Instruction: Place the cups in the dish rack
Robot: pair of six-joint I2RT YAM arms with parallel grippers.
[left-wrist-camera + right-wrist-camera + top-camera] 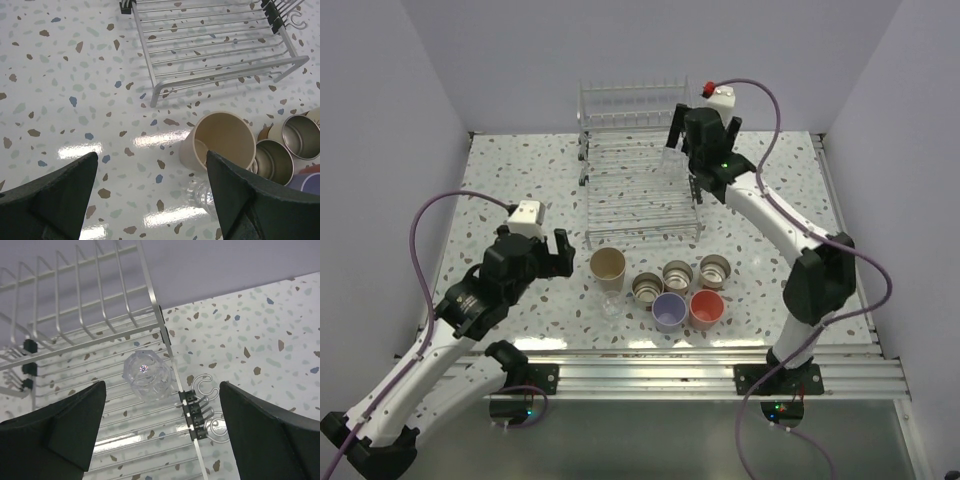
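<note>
- The right gripper (161, 387) hangs over the far right corner of the dish rack (630, 200), its claw spread wide and holding nothing.
- Below it, between the two fingers and nearer the left one, a clear cup (147, 374) sits on the rack's wires. It is close against the rack's right edge rail.
- Ahead of this claw the raised slotted back rail climbs steeply, leaving little room that way. To its right, past the edge rail and the small wire hooks (209, 407), lies bare speckled table (520, 180).
- The left gripper (151, 156) hovers above the table just short of the rack's near left corner, jaws wide and empty.
- Ahead and to the right of this claw stands the beige cup (225, 142), upright, close to the right finger (250, 200).
- A second clear cup (202, 192) sits nearer still, almost against that finger's inner edge.
- Further right crowd the metallic cups (272, 161), with the lavender cup (669, 311) and coral cup (706, 308) nearer the robot, all close together.
- To the left of and ahead of the left finger the table is open as far as the rack's front rail.
</note>
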